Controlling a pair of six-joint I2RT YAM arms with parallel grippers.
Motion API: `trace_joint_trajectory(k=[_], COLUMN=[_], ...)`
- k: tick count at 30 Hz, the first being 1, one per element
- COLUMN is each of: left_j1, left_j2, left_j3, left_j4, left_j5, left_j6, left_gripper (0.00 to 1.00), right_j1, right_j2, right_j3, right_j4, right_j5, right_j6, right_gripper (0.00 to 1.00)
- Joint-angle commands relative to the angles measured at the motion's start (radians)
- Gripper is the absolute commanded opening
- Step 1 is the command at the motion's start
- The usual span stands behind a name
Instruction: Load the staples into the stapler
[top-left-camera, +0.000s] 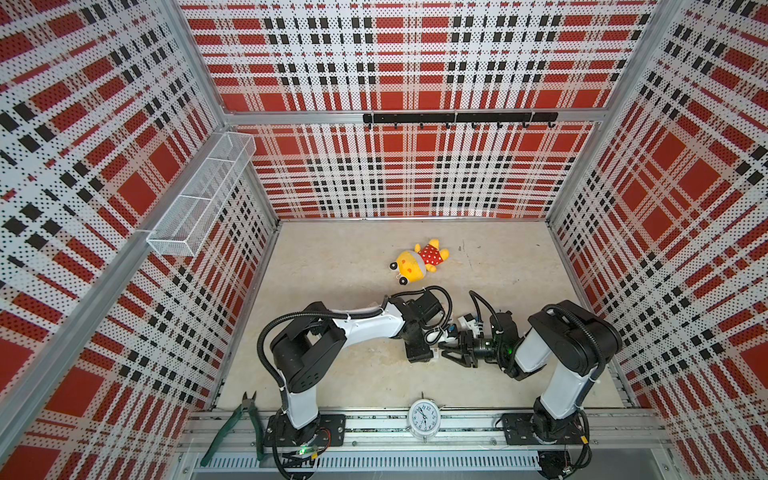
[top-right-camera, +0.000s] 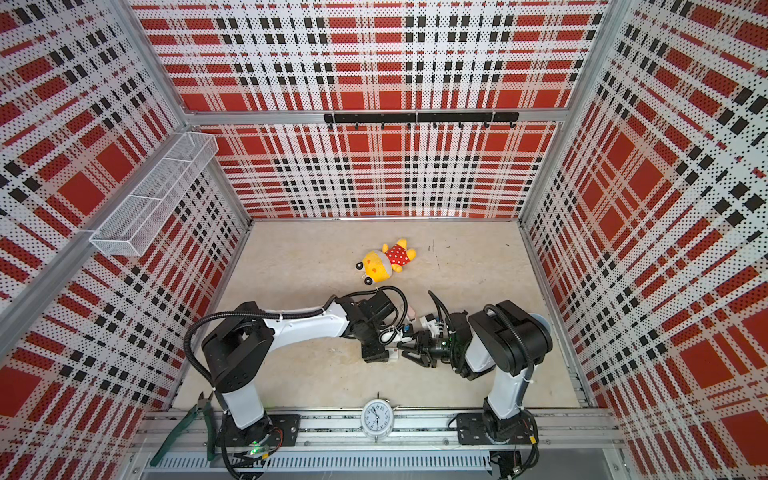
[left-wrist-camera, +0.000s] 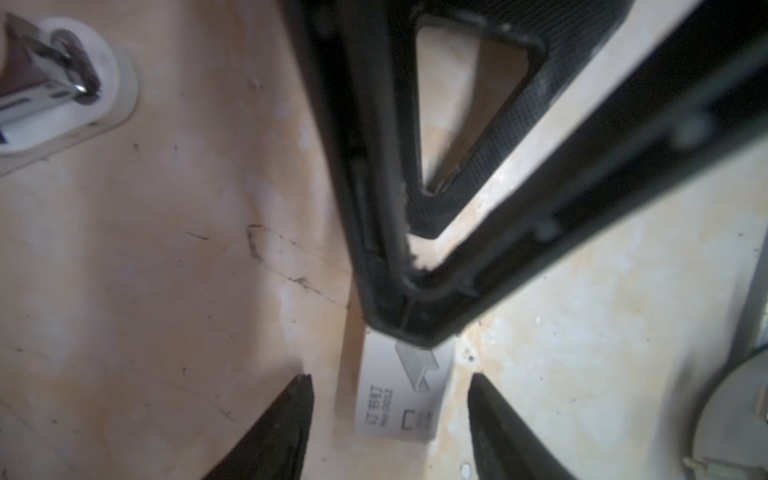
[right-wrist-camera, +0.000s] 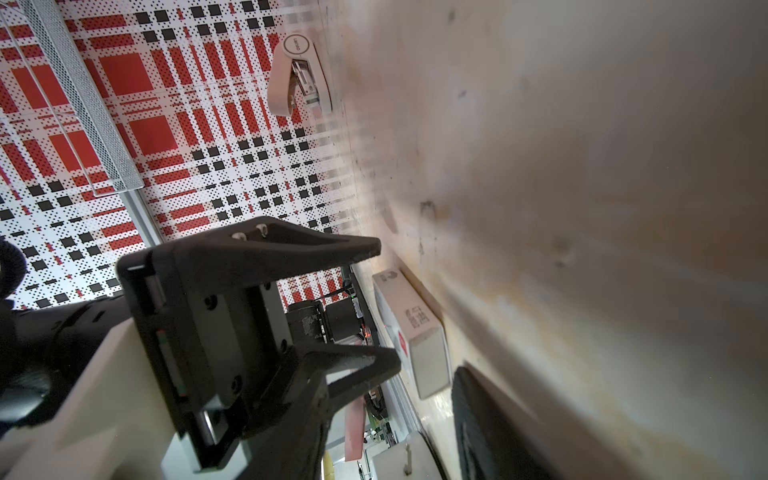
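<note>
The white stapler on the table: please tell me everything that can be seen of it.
The white plastic stapler has a rounded rear end bearing a round grey logo. Its top arm is swung up from the base, so the silvery metal staple channel between them is exposed. It lies on the beige table, and nothing is seen touching it. The left wrist view shows it only blurred. Whether staples are inside cannot be told.

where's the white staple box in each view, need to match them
top view: staple box mostly hidden, a white sliver just right of centre, lower half.
top view: same sliver, near centre, lower half.
left wrist: printed face between the left pincer's fingertips.
right wrist: lying just past that pincer's tips.
shared landmark: the left pincer straddling it.
</note>
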Motion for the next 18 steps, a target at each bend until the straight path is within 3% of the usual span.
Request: trace_joint_trajectory(k=[1, 13, 18], left_j1=[-0.016, -0.035, -0.049], left_j2=[-0.009, 0.030, 0.042], left_j3=[-0.014, 0.008, 0.012], left_j4=[0.020, 0.020, 0.011], left_j5=[-0.013, -0.077, -0.081], left_j6=[-0.037, -0.057, -0.044], left_gripper=[0.62, 0.49, 0.43], right_j1=[0.006, -0.009, -0.052], right_j2=[-0.036, -0.228, -0.274], right_j3=[0.007, 0.076, 0.063], right_j4=[-0.049, -0.472, -0.528], right_j5=[0.004, 0.028, 0.016], right_j6=[-0.015, -0.188, -0.219], right_gripper=[0.51, 0.52, 0.52])
